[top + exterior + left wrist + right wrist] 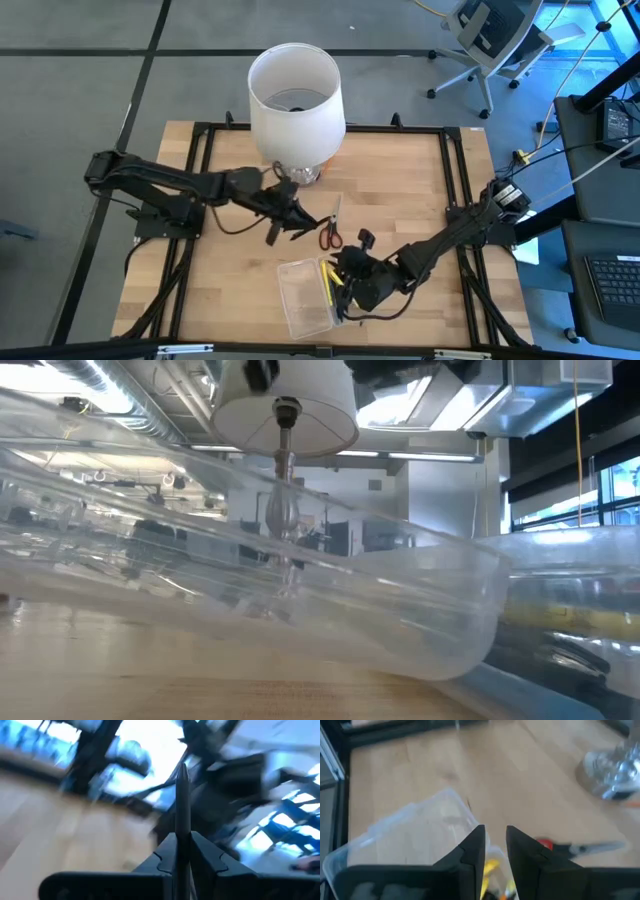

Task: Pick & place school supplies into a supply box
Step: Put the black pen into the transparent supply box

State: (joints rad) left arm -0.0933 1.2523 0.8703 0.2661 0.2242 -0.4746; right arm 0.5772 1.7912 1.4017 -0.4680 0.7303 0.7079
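The left gripper (290, 222) carries a slim dark pen (182, 805) clamped between its fingers. The clear shallow plastic box (305, 295) sits beyond them on the tabletop, just beside the right gripper (495, 851), whose fingers stand slightly parted over yellow pencils (490, 867). Next, I judge, the pen goes into the box.

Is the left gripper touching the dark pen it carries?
Touching. The left wrist view shows the left gripper with both fingers closed against the dark pen, which sticks out forward from between them.

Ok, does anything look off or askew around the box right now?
Yes: the supply box sits skewed to the table edges, with yellow pencils lying inside it by the right gripper. The scissors lie outside it.
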